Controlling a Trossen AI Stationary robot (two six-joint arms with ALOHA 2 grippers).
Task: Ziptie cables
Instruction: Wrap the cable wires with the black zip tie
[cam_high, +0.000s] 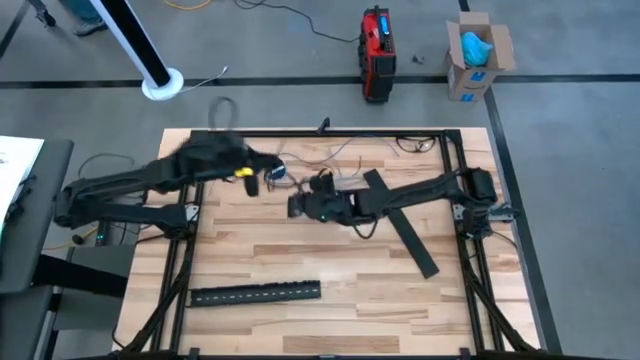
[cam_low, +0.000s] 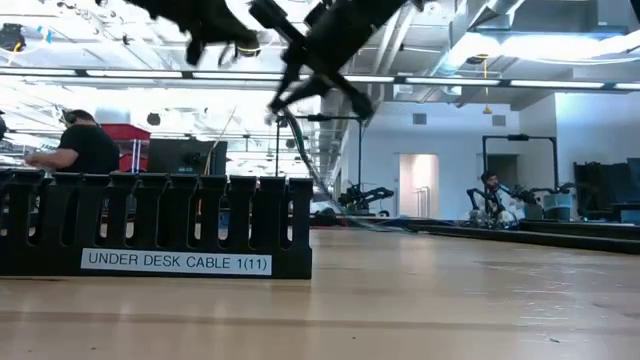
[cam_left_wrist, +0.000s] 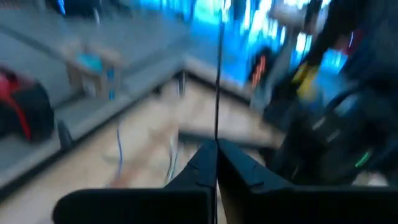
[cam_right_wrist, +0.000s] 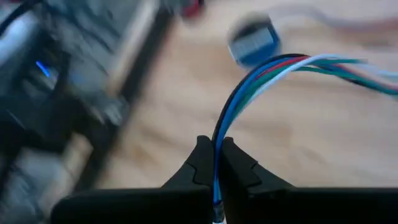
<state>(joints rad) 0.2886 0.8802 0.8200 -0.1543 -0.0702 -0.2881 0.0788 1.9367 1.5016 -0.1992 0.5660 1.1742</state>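
The cables are a bundle of thin blue, black, red, white and green wires; more of them lie at the table's far middle. My right gripper is shut on the bundle, raised above the table's middle. Just to its far left, my left gripper is shut on a single thin dark strand, also well above the table. In the low view the wires hang from the raised grippers down to the tabletop. My left gripper pinches the thin dark strand between its two fingertips. The strand runs straight on past the fingers, away from the wrist, and looks taut. Its far end is too blurred to follow. My right gripper pinches the bundled cables between its two fingers, several wires together. Beyond the fingertips the bundle arches up and over to one side. It is lifted clear here, with its far part trailing to the table.
A long black slotted strip lies near the table's front left, and a plain flat black one lies slanted under the right arm. A blue-and-black tape roll sits on the wood by the grippers. A black frame edges the table.
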